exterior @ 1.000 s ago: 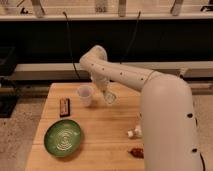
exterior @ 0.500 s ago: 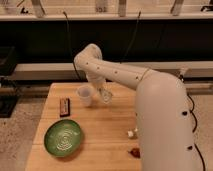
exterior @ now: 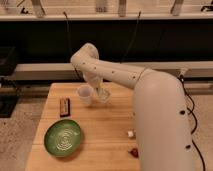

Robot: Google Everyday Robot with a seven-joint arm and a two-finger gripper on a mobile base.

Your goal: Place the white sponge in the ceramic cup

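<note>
The ceramic cup [exterior: 85,94] is a small pale tapered cup standing upright on the wooden table [exterior: 105,125], toward the back left. My gripper [exterior: 102,93] hangs just to the right of the cup, close to its rim height. It is shut on the white sponge [exterior: 104,95], a small whitish block held between the fingers, well above the table. The sponge is beside the cup, not over it. My large white arm [exterior: 150,105] reaches in from the right and covers the table's right side.
A green round bowl [exterior: 64,137] sits at the front left. A dark brown bar [exterior: 64,106] lies left of the cup. A small white item [exterior: 131,134] and a reddish-brown item [exterior: 134,151] lie by my arm at the front right.
My arm has swung a little to the left and the gripper with the sponge has come closer to the cup. The cup, bowl and bar have not moved.
</note>
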